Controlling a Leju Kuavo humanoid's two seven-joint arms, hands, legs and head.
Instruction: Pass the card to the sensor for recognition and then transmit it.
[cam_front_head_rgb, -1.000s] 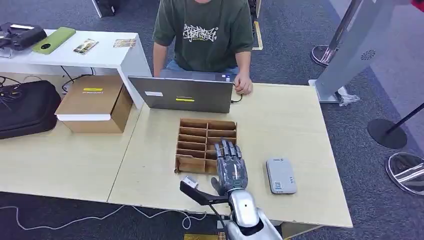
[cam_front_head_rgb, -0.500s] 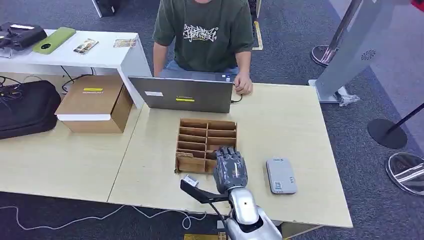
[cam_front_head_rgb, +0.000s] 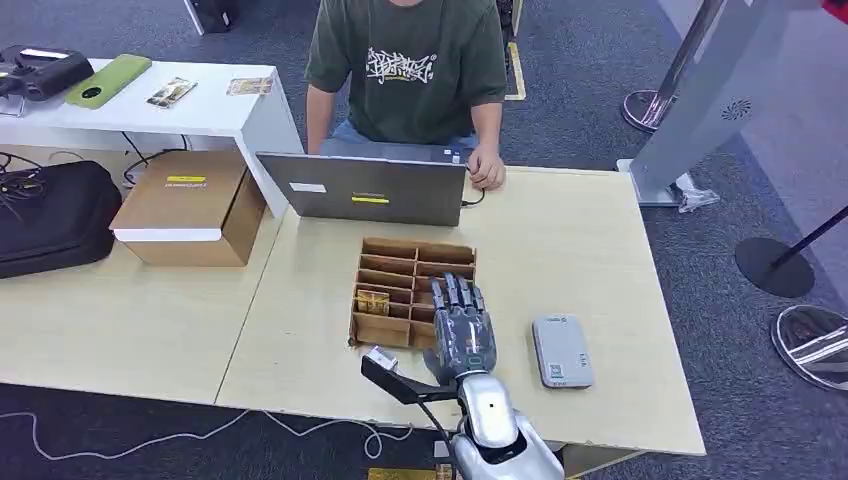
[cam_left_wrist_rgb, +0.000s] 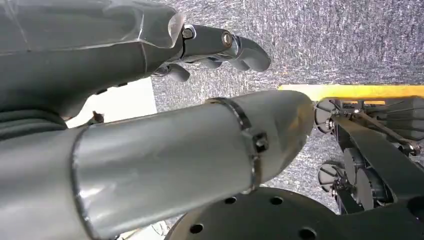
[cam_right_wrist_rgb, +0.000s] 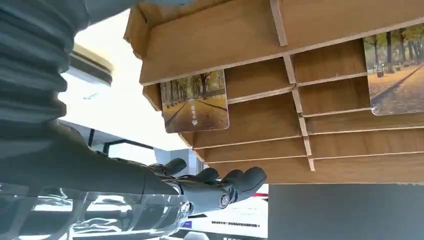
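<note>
While over the wooden organizer on the desk, right hand flat, fingers stretched apart, holding nothing. Card upright in a left-column slot; second card cut off in right wrist view. Sensor just beside hand. Left hand empty, fingers slightly curled over carpet.

Brown wooden organizer; autumn-tree card.

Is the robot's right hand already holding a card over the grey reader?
No. The right hand hovers empty over the wooden organizer, beside the grey reader.
</note>
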